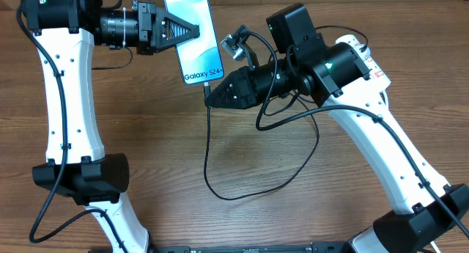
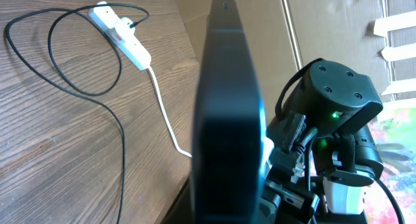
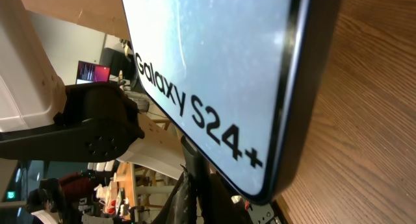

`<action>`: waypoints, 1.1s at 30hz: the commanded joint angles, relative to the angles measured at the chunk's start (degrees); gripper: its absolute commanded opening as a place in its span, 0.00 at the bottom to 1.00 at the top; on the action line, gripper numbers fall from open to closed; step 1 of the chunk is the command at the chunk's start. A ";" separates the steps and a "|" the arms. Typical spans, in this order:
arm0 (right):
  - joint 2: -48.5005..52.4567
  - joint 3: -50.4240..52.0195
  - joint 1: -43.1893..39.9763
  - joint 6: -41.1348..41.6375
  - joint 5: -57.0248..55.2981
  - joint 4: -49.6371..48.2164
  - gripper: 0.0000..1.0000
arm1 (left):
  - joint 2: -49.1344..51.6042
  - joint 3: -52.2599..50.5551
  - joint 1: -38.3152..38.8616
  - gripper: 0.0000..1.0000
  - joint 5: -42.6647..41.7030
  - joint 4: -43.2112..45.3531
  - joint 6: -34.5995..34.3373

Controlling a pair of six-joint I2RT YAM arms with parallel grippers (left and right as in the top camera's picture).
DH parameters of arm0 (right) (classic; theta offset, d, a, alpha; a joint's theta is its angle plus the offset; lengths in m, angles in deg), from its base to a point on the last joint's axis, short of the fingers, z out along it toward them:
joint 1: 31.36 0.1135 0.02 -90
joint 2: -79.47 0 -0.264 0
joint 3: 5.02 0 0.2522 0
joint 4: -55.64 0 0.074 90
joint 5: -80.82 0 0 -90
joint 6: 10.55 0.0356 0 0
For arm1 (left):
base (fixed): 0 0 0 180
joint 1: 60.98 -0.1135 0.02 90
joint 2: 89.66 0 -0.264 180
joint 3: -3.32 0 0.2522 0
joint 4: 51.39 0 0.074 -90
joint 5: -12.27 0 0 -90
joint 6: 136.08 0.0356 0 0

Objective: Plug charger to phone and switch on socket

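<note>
My left gripper (image 1: pixel 189 31) is shut on the phone (image 1: pixel 199 56) and holds it above the table, light-blue screen up, black text at its near end. In the left wrist view the phone (image 2: pixel 227 120) is edge-on. My right gripper (image 1: pixel 210 97) is at the phone's text end, shut on the charger's plug tip; whether the tip is seated is hidden. The black charger cable (image 1: pixel 207 158) loops over the table. The socket (image 2: pixel 120 34) lies on the table with the white plug head (image 2: pixel 133 23) in it. The phone's screen (image 3: pixel 214 74) fills the upper middle of the right wrist view.
The socket's thick white lead (image 2: pixel 166 120) runs across the wooden table (image 1: pixel 161 158). In the overhead view the socket (image 1: pixel 372 64) shows partly behind the right arm. A cardboard wall (image 2: pixel 260 29) stands behind the table.
</note>
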State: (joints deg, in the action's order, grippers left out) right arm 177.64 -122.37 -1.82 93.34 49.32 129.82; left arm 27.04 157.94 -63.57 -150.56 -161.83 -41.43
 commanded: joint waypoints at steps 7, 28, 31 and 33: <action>-0.22 -0.31 -0.26 -0.20 0.28 -0.68 0.04 | -0.02 0.24 0.92 0.04 -3.17 -0.13 0.09; -0.22 -0.31 -0.42 -0.24 0.15 -2.73 0.04 | -0.02 0.24 1.16 0.04 -1.27 -0.13 0.07; -0.22 -0.31 -0.44 -0.24 0.07 -3.34 0.04 | -0.02 0.24 1.22 0.04 -1.27 -0.13 0.09; -0.22 -0.31 -0.50 -0.24 0.04 -3.76 0.04 | -0.02 0.24 1.31 0.04 -1.20 -0.13 0.09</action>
State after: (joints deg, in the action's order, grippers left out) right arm 177.64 -122.28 -1.87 93.36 49.21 127.86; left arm 27.04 157.94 -63.20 -150.59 -161.61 -41.43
